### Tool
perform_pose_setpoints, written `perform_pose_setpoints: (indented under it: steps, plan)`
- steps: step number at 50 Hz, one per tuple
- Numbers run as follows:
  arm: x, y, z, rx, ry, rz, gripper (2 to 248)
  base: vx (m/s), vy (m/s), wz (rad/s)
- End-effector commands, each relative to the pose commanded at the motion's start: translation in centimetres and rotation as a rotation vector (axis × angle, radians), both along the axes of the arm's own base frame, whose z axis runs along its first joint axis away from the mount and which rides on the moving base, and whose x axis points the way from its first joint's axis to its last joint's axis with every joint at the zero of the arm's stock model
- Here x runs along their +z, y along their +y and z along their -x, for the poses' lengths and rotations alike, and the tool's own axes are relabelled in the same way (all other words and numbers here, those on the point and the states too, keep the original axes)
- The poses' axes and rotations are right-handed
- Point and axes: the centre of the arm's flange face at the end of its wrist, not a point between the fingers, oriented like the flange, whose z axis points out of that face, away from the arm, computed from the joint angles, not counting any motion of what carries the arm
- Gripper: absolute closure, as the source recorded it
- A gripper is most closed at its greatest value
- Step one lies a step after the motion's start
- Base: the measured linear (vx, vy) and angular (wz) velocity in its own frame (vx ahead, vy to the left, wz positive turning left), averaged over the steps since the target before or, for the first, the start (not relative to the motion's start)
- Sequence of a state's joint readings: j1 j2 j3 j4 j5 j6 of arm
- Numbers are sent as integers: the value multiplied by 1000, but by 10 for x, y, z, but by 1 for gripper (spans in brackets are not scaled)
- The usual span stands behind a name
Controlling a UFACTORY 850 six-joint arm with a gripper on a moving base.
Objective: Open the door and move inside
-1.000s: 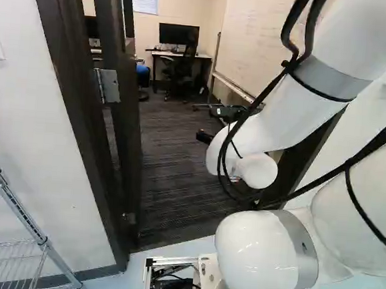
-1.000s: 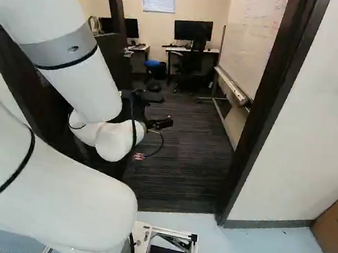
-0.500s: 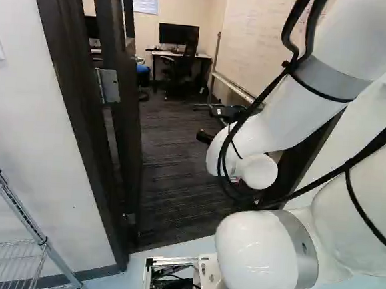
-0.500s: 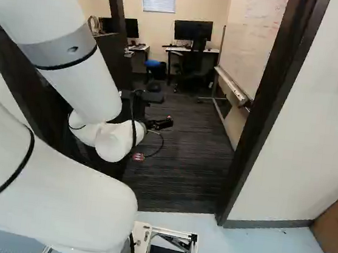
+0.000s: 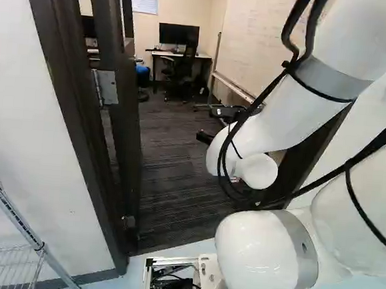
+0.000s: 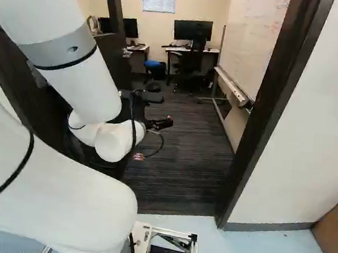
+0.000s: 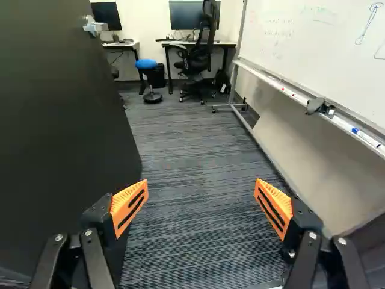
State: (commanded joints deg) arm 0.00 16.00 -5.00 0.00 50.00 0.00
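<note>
In the right base view my gripper (image 6: 160, 123) reaches through the doorway, above the dark carpet inside. The wrist view shows the gripper (image 7: 201, 188) open, its orange pads wide apart with only carpet visible between them. Beside one finger stands the dark door (image 7: 60, 120), swung into the room, with its silver handle (image 7: 95, 26) farther ahead. No contact between finger and door can be made out. In the left base view the door's hinge (image 5: 106, 87) shows at the dark frame (image 5: 72, 101).
The other frame post (image 6: 267, 119) stands right of the opening. Inside, a whiteboard (image 7: 313, 42) on a wheeled stand runs along one side. Desks, a black chair (image 7: 198, 54) and a blue stool (image 7: 146, 64) are at the back. A wire rack (image 5: 23, 221) stands outside, left.
The base has moved slightly forward: the door frame and rack sit a little farther outward in the base views. The arm holds the same pose against its lowest joint.
</note>
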Motion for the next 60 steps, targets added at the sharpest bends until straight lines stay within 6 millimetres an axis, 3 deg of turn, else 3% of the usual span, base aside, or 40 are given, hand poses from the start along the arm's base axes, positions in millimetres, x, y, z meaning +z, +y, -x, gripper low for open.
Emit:
perform_pose_setpoints:
  steps: [38,60]
  plan:
    - [0,0,0,0,0,0,3,144,-54,-2]
    - [0,0,0,0,0,0,3,163,-27,159]
